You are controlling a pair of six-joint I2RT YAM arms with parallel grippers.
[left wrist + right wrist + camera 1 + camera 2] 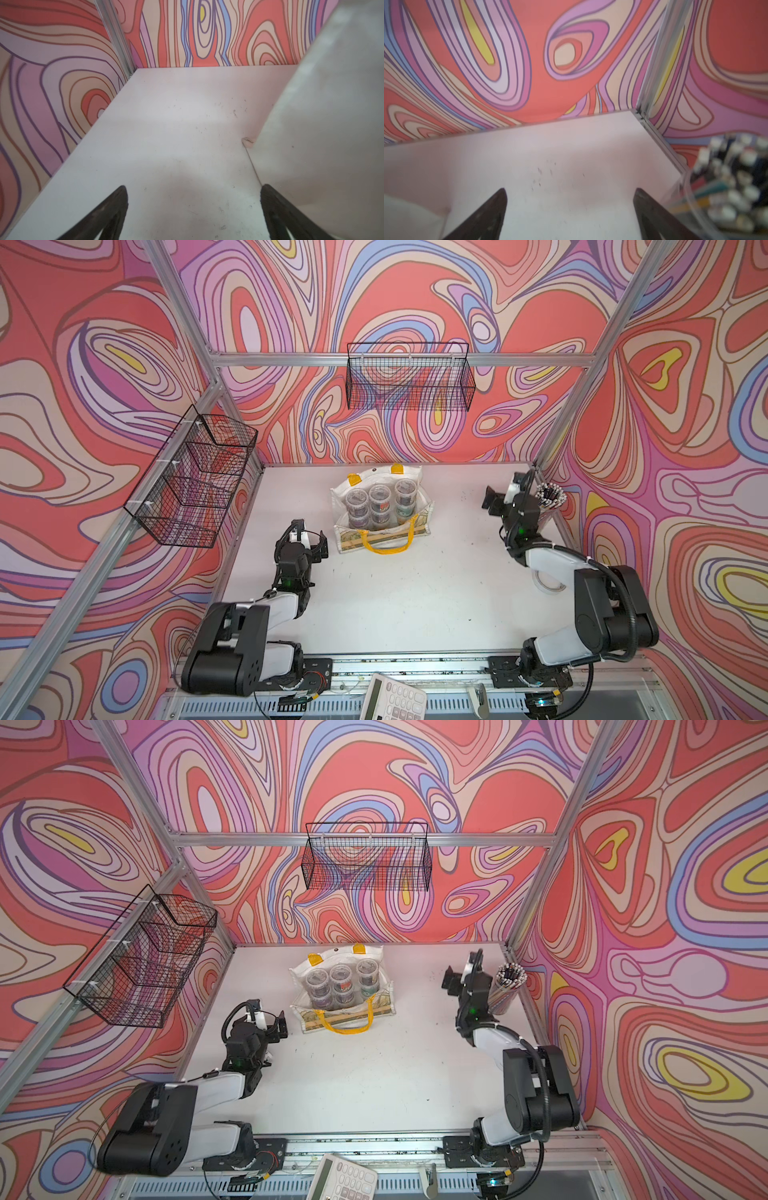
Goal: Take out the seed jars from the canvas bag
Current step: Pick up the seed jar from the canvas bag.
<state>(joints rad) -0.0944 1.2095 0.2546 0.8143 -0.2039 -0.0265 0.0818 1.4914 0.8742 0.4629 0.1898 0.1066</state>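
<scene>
Jars of clear plastic with round clear lids and dark seeds inside, the seed jars [380,499], sit in the canvas bag [351,540], a white fabric tote with yellow handles and a clear front panel. They stand upright with their long axes vertical and lids facing up. Three stand side by side in a row, and more show below them through the clear panel; how many there are in all cannot be told. The bag stands mouth-up toward the back middle of the white bench [415,605]. Its long side runs left to right and its clear panel faces the arm bases. One yellow handle [388,545] hangs forward onto the bench.

The left end effector [323,547] sits low just beside the bag's left side, its fingers spread wide with nothing between them. In the left wrist view [193,187] the white fabric [332,124] fills the space next to one finger; whether they touch cannot be told.

The right end effector [489,501] is well apart from the bag on its right, also spread wide and empty [570,190], next to a tall clear cup of white-tipped pencils [550,497].
</scene>
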